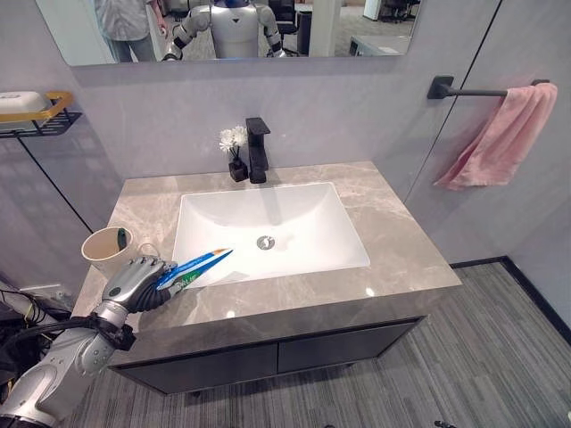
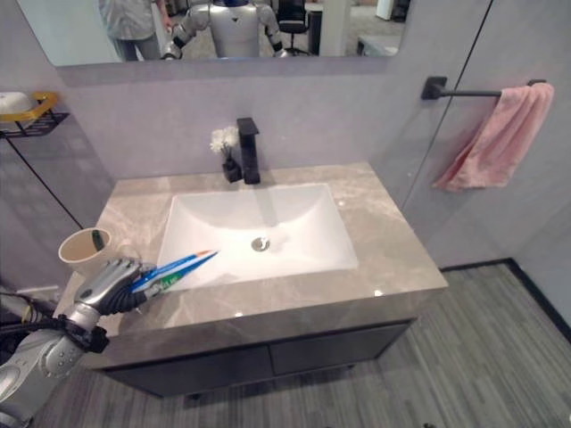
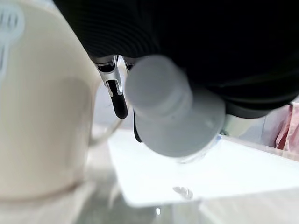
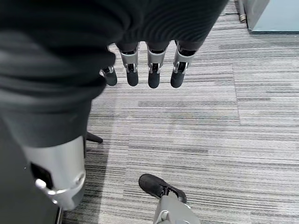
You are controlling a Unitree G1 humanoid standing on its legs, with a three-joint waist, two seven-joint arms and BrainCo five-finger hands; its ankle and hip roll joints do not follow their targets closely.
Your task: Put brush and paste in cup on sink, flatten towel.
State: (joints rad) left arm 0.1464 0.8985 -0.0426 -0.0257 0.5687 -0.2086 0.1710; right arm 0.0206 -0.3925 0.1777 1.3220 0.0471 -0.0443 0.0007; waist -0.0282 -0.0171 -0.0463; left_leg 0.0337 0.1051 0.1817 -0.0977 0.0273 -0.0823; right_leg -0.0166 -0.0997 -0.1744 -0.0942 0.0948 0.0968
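Paste sits gripped in left hand (image 1: 136,283); next, tip it into cup (image 1: 108,249). Right hand (image 4: 148,63) hangs open.

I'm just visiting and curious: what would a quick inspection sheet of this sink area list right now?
Surface: grey marble counter around a white sink.
Job's things: toothpaste in the left robot hand, beside the cup; something dark stands in the cup. Pink towel bunched on its bar.
Clutter: flower vase by the black faucet; soap shelf.
Hands: left curled round the toothpaste; right robot hand relaxed above the floor.
Cables: black ones along the left arm.
Surroundings: mirror, a person reflected.
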